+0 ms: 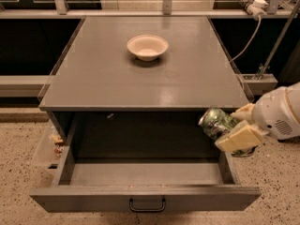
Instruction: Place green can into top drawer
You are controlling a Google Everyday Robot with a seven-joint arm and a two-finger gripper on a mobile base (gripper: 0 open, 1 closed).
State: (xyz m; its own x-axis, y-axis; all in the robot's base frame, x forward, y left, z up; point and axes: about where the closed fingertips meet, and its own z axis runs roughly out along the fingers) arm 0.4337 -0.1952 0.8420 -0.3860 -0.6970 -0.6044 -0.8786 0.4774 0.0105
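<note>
The robot's two-finger gripper (231, 127), cream-padded on a white rounded arm, sits at about four o'clock from the middle of the view, just off the front right corner of the flat grey table (117, 86). Its fingers are clamped on the small dented shiny green drink can (216, 122), one pad above the can and one below. The can is tipped on its side, one round end turned toward nine o'clock. It is clear of the tabletop, lower in the view than the table's front edge and over the right side wall of the drawer. The wide shallow grey top drawer (93, 198) stands pulled fully out toward six o'clock. Its bare floor is showing, and a small black loop handle (147, 205) sits at the middle of its flat front panel. The can touches neither the drawer's floor nor its walls. On the tabletop, toward twelve o'clock, stands a round cream bowl (147, 46), upright and well apart from the can. At about one o'clock, beyond the table's far right corner, a white power strip (250, 1) lies on a rail, with a white cable (248, 37) hanging from it. Speckled stone flooring (21, 172) shows on both sides of the drawer.
</note>
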